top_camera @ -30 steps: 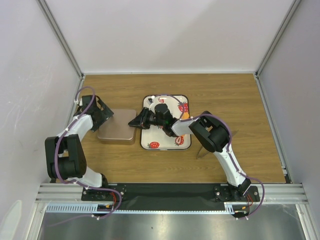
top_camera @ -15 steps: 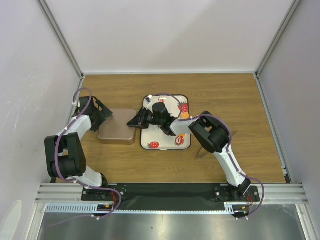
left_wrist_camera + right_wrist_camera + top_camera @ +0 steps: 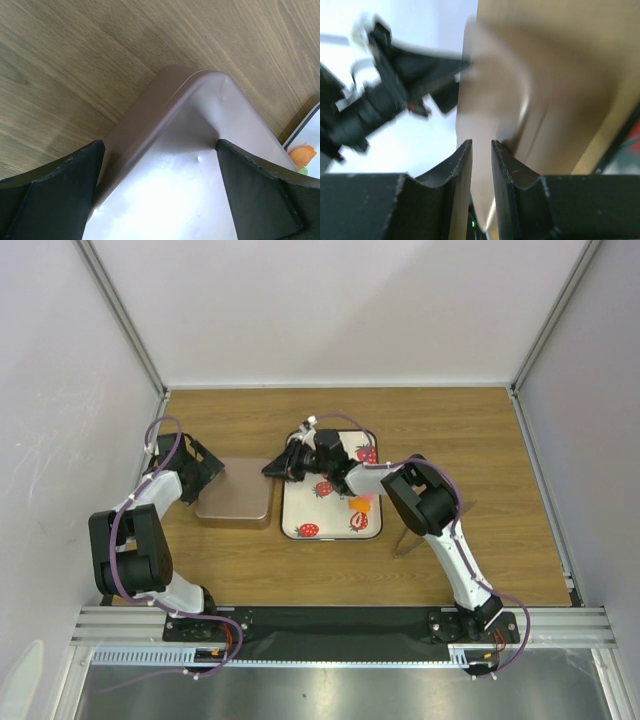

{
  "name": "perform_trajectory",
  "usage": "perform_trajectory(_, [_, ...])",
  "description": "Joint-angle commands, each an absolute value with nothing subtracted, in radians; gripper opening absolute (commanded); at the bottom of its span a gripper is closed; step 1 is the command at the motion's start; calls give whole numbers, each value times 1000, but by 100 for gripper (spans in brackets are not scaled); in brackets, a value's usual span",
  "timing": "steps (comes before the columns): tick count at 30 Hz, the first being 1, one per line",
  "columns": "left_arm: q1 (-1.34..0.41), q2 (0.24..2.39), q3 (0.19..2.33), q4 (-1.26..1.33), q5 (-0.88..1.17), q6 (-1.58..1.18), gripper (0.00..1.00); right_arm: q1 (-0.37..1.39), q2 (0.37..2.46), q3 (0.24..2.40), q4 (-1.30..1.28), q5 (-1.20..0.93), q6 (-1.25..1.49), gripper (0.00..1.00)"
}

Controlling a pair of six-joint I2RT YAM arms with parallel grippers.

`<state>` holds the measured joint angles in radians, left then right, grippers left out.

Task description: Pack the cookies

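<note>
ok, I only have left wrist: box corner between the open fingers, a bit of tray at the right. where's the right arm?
Observer: The right end effector is reached across to the gap between box and tray, at their far ends.
Operator: holding a cookie?
Observer: The right wrist view is blurred. Its fingers are nearly together, and nothing shows between them.
Operator: any cookies on the tray?
Observer: The top view shows an orange cookie in the tray's right half. The left wrist view shows another orange one and a green one at the tray's left edge.
</note>
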<state>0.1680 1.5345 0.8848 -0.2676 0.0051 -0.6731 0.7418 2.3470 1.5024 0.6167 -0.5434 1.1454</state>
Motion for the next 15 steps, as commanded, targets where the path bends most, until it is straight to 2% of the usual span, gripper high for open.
perform_trajectory(1, [172, 1588, 867, -370, -41, -644, 100, 695, 2399, 1603, 558, -561, 1164, 28])
perform_trajectory(8, [170, 1583, 874, -370, -46, -640, 100, 680, 2465, 1730, 499, -546, 1161, 29])
perform_trajectory(15, [172, 1580, 881, -370, -46, -635, 100, 692, 2471, 1753, 430, -529, 1100, 29])
